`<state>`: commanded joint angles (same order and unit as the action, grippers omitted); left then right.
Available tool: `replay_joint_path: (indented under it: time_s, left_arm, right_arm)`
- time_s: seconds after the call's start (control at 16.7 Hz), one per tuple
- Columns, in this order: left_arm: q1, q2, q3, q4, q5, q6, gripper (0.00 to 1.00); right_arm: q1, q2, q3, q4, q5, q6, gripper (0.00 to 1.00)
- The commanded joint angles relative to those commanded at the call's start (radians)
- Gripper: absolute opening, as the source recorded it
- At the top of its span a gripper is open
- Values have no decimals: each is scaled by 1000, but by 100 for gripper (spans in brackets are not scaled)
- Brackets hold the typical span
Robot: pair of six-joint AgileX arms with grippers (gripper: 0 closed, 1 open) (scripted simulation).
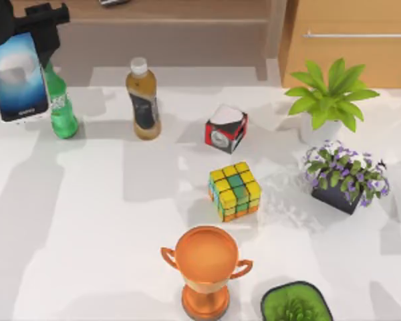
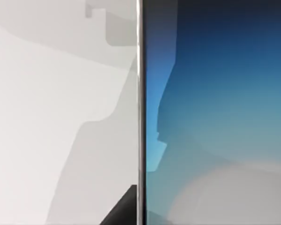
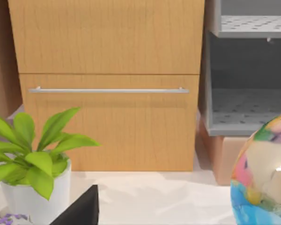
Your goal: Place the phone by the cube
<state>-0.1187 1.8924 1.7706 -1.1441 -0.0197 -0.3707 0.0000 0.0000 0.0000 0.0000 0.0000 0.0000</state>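
Phone aloft at the far left, cube mid-desk.

The left gripper has its fingers pinching the flat blue-screened, white-framed phone at its top end, above the white desk beside a green plastic bottle. The yellow, green and orange puzzle cube sits well apart, near the desk's centre.

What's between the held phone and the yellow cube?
The left pincer holds the phone at the table's far left. A green bottle stands right beside it and a brown bottle farther right, both near a straight path to the cube. Left of the cube looks open.
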Motion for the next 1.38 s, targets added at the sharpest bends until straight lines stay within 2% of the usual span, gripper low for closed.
replay_joint_path:
  time_s: [0.72,1.02,1.38]
  left_arm:
    - [-311,58,-144,-5,10,-84,0]
    - [-372,111,-184,21,13,-97,0]
    - [-381,121,-190,26,13,-98,0]
  right_arm:
    - [0,0,0,0,0,0,100]
    - [0,0,0,0,0,0,100]
    - [0,0,0,0,0,0,100]
